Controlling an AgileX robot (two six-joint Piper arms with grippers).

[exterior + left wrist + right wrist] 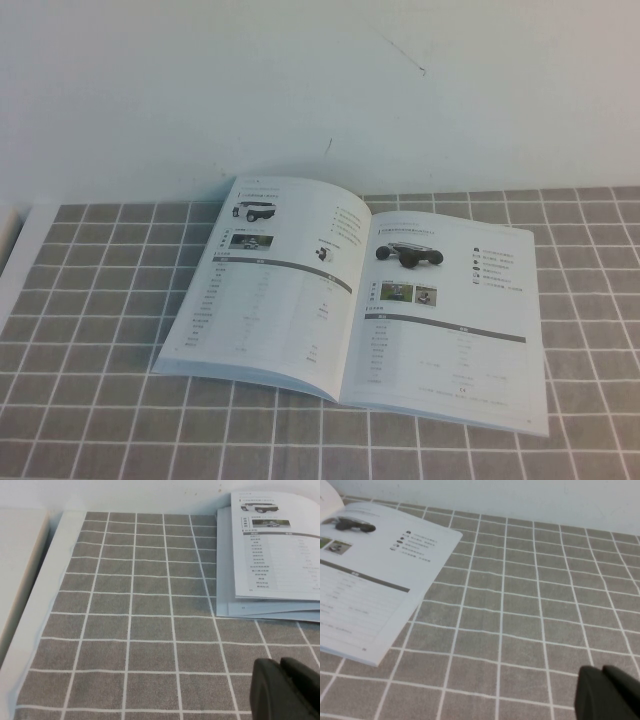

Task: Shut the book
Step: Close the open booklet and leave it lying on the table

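Observation:
An open book lies flat on the grey checked cloth in the middle of the high view, its pages printed with vehicle photos and tables. Neither arm shows in the high view. In the left wrist view my left gripper hangs shut over bare cloth, short of the book's left page stack. In the right wrist view my right gripper is shut too, above bare cloth well to the side of the book's right page. Nothing is held in either gripper.
A white wall rises just behind the book. At the cloth's left edge there is a white table border and a pale surface beyond it. Checked cloth stretches to both sides of the book and in front of it.

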